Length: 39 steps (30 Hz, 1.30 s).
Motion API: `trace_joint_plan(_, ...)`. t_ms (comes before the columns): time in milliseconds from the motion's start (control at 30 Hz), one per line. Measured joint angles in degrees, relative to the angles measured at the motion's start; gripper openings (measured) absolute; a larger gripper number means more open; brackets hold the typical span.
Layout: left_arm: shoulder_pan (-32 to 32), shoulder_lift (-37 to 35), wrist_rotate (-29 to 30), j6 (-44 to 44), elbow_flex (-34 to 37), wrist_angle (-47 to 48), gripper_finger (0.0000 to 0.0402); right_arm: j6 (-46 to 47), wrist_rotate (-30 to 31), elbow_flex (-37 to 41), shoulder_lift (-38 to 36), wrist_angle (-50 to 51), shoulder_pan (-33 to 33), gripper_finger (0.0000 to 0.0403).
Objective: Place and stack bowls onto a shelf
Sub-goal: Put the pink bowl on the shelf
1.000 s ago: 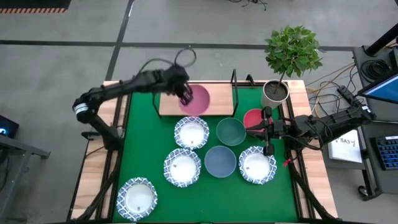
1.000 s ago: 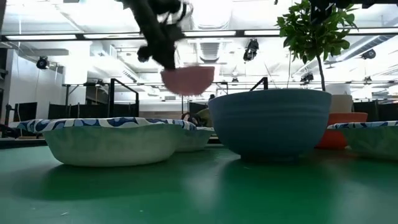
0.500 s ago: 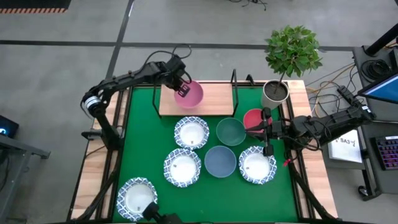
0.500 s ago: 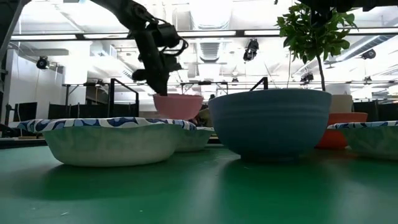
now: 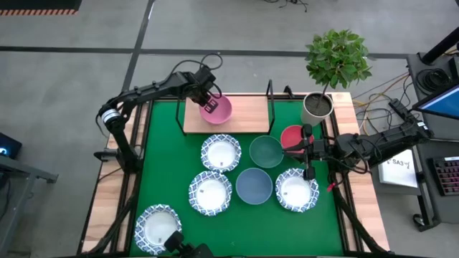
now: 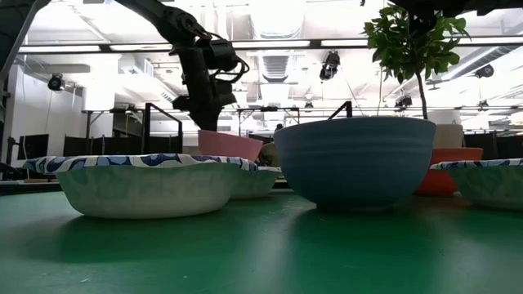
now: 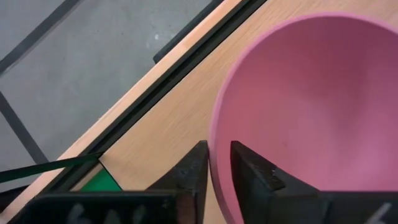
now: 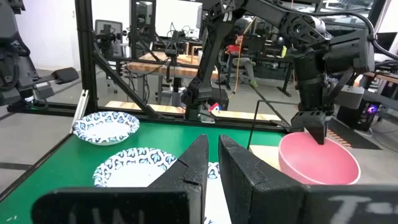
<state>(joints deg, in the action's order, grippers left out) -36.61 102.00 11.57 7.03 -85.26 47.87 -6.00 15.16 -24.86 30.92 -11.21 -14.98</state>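
The pink bowl (image 5: 221, 110) is at the left part of the light-wood shelf board (image 5: 251, 115), low over it or on it. My left gripper (image 5: 210, 104) is opening at its rim. Four white bowls with blue rims (image 5: 221, 153) (image 5: 210, 192) (image 5: 297, 190) (image 5: 159, 228), a dark green bowl (image 5: 266, 151) and a grey-blue bowl (image 5: 254, 185) stand upright on the green mat. The red bowl (image 5: 291, 135) sits by the shelf's right end. My right gripper (image 5: 301, 148) waits beside the red bowl, shut and touching nothing. My left gripper loosely straddles the pink bowl's rim (image 7: 217, 140) on the side toward the table's left edge. One finger (image 7: 249, 171) is inside the bowl and one (image 7: 189, 171) is outside. The fingers come from above, pointing down. The bowl is upright; whether its base touches the board (image 7: 161, 130) I cannot tell.
Black wire uprights (image 5: 271, 107) stand at the shelf's right end. A white plant pot (image 5: 316, 107) with a leafy plant is at the table's far right corner. The shelf's middle and right are bare wood. Bowls crowd the mat's centre.
My left gripper has come down toward the shelf board and shifted a little toward the table's far left, carrying the pink bowl. The bowl, first held well above the board, now sits low at its left part. The right arm kept still.
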Motion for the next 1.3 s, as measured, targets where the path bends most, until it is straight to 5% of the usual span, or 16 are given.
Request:
trace_joint_plan(300,0.1,0.0,0.0,-1.6,-4.7,5.3,0.0098,0.0,0.0,0.0,0.0,0.0,0.0,0.0029)
trace_joint_plan(600,6.0,0.0,-4.9,-1.5,-6.3,3.5,0.0076,-0.2,0.0,0.0,0.0,0.0,0.0,0.0029)
trace_joint_plan(967,9.7,6.8,0.9,-1.6,-5.2,7.7,0.0019,0.0,0.0,0.0,0.0,0.3,0.0,0.0029)
trace_joint_plan(1300,8.1,8.9,14.4,-0.1,-5.2,19.3,0.0001,-0.1,0.0,0.0,0.0,0.3,0.0,0.0029)
